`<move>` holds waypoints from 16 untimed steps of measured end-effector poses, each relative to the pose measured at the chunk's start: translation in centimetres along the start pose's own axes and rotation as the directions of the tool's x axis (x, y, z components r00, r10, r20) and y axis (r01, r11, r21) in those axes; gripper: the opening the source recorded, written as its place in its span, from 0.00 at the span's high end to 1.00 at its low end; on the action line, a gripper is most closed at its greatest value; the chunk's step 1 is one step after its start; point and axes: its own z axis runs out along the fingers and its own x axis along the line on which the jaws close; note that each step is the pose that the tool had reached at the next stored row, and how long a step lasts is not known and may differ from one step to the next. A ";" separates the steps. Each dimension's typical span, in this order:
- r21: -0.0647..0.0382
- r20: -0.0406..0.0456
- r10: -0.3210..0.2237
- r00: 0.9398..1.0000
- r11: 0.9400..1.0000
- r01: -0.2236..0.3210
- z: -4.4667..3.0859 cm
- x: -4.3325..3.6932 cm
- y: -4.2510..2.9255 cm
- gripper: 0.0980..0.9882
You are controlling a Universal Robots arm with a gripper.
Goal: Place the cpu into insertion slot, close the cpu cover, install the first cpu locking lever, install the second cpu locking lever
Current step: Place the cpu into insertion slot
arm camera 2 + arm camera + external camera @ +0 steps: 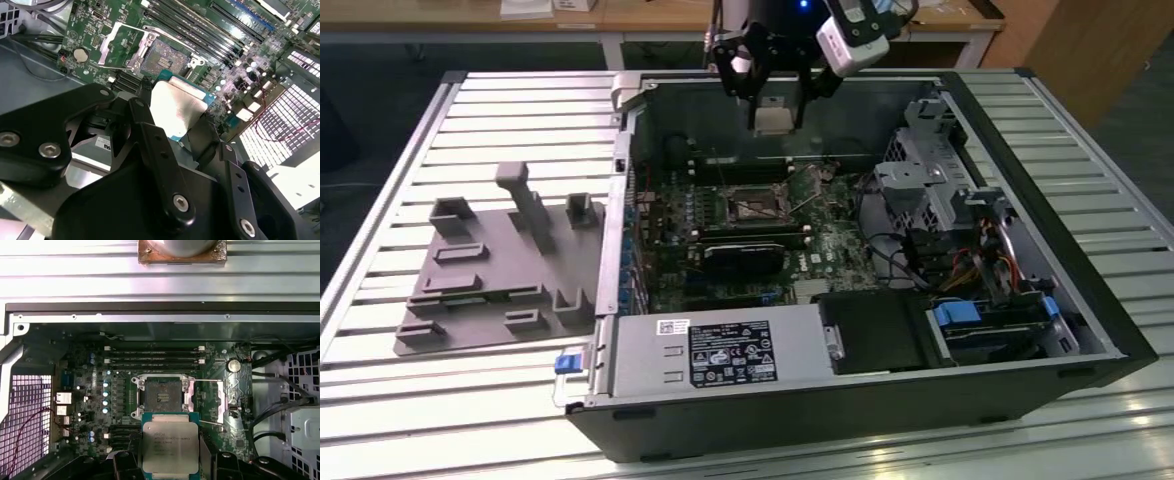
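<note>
Currently the cpu (170,447) hangs in the air over the open computer case (987,130), clear of the motherboard (90,390) below it. It lies flat, with its pale metal top turned up toward the wrist and a thin green border showing round the lid. It is close to square, so no long axis stands out. In the first wrist view its edges run parallel to those of the insertion slot (162,397). There it overlaps the slot's lower side, not centred over it. The slot is bare, its contact field exposed. The cpu cover (207,400) is swung open to one side of it, green board showing through its window; how steeply it stands I cannot tell. The gripper (170,456) is closed down to the chip's width, one black finger pressed against each of two opposite edges. In the exterior view the gripper (774,100) points straight down at the far side of the case, near its upper rim, with a white camera housing (854,35) at the wrist on the exterior view's right. The case lies on its side on a slatted metal table (400,400), and a grey fixture tray (494,270) sits beside it on the exterior view's left.
</note>
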 end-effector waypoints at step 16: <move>-0.006 0.018 0.204 0.979 0.979 -0.204 1.37 -0.02 -0.01 0.51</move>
